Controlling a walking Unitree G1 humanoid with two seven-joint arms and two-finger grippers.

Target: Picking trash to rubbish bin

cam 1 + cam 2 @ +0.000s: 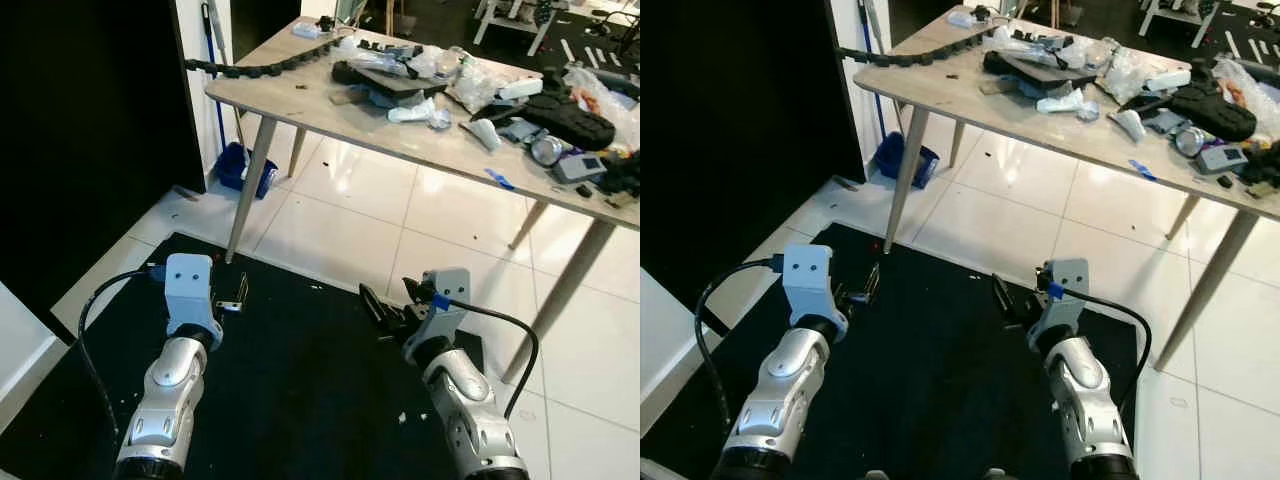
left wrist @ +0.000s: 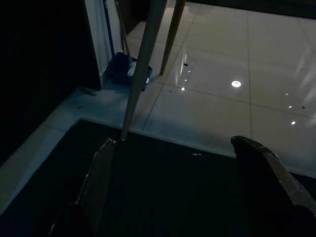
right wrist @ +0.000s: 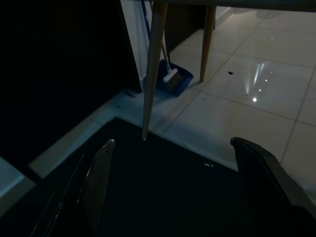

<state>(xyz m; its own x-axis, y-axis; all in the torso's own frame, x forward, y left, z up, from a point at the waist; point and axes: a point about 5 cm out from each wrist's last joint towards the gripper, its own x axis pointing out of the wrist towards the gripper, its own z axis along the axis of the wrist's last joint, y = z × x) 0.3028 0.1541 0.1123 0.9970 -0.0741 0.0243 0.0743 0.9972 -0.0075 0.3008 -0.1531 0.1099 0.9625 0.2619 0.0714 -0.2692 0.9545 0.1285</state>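
Left eye view, nearest first: both arms reach forward over a black mat. The left gripper and right gripper each have their fingers spread wide, holding nothing. Past the mat is white tile floor, and a blue dustpan sits by the wall with a brush in it. Farther back, the trash — wrappers and plastic bags — is scattered along the wooden table, no clear long axis.
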